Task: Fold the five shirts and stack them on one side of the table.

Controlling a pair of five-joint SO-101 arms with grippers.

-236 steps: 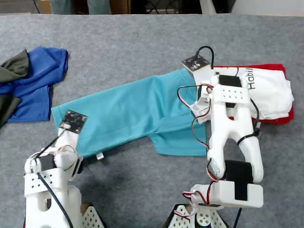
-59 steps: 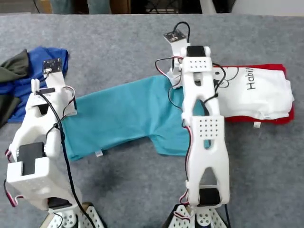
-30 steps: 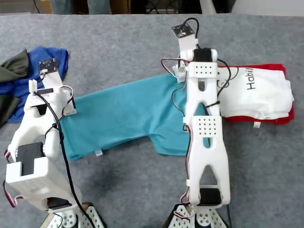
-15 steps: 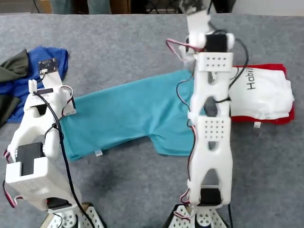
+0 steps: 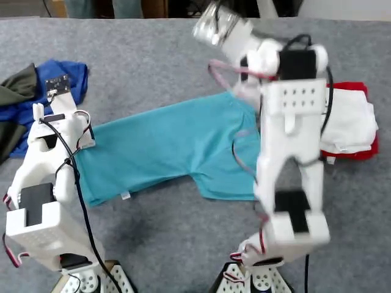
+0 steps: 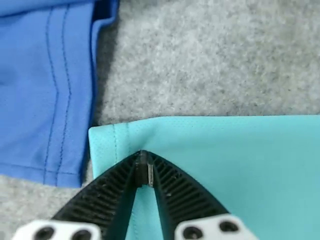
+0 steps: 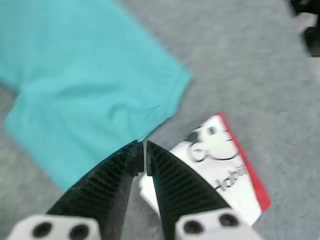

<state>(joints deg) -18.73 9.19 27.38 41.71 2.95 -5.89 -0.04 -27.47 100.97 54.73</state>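
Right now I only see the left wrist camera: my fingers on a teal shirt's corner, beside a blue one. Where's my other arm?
Observer: The right gripper hangs above the table, fingers shut and empty, over the teal shirt's other end.
Operator: Any shirts folded yet?
Observer: Yes, a folded white shirt lies on a red shirt at the table's right side.
Operator: More to fold?
Observer: A dark green shirt lies bunched by the blue shirt.

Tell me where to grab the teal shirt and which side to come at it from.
Probably the hem corner of the teal shirt nearest the blue shirt. The cloth lies flat, so only its edges give a lip: come from above, sliding under it from the bare table side. The left claw sits just inside that corner.
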